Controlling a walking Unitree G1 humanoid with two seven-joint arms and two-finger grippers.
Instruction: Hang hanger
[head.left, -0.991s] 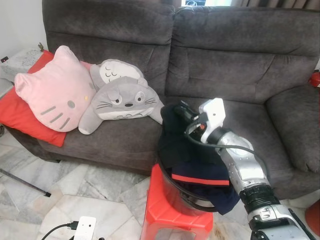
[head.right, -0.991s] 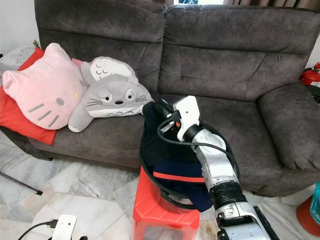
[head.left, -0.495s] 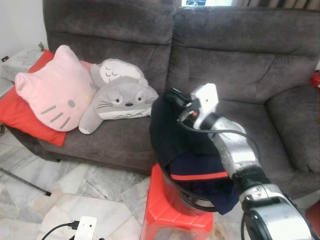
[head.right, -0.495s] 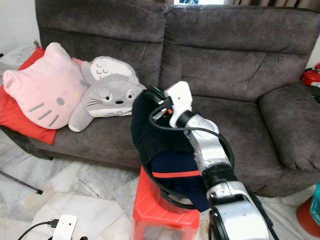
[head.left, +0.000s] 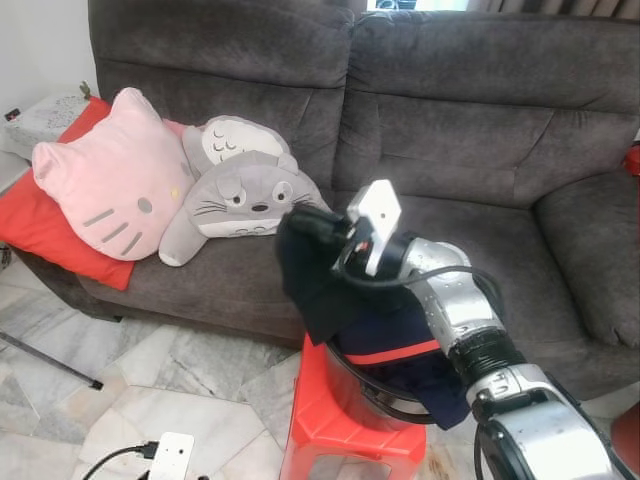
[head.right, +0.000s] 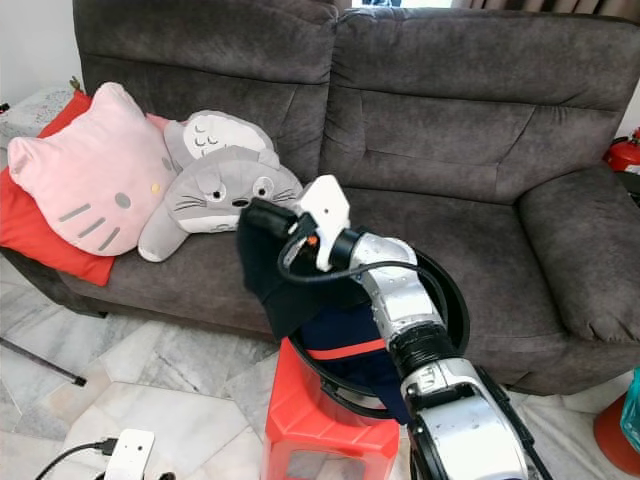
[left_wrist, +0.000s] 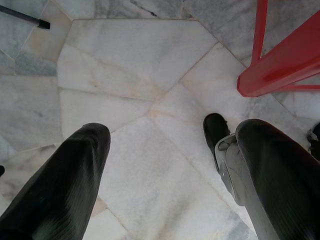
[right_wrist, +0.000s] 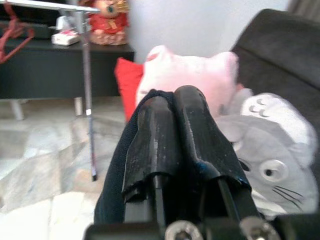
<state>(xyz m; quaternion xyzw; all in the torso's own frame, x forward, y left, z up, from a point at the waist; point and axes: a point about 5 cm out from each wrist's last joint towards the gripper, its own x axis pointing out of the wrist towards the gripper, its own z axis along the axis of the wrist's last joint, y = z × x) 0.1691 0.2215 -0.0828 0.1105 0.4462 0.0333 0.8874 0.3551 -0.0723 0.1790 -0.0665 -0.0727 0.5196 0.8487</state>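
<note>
My right gripper (head.left: 300, 222), clamped on the dark garment (head.left: 330, 285), is lifting it from the basket (head.right: 440, 290); next, clearing the rim.

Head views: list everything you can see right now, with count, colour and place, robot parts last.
Sofa: one, dark grey, behind everything.
Cat pillow: one, pink, sofa's left end.
Red cushion: one, under the cat pillow.
Grey plush: one, beside the cat pillow.
Stool: one, red, on the floor before the sofa.
Basket: one, black, on the stool.
Garment: one, navy with a red stripe, half out of the basket.
Left gripper's camera mount: one, white, over the floor.
Right gripper: shut on the garment.
Left gripper: open, over the floor.
</note>
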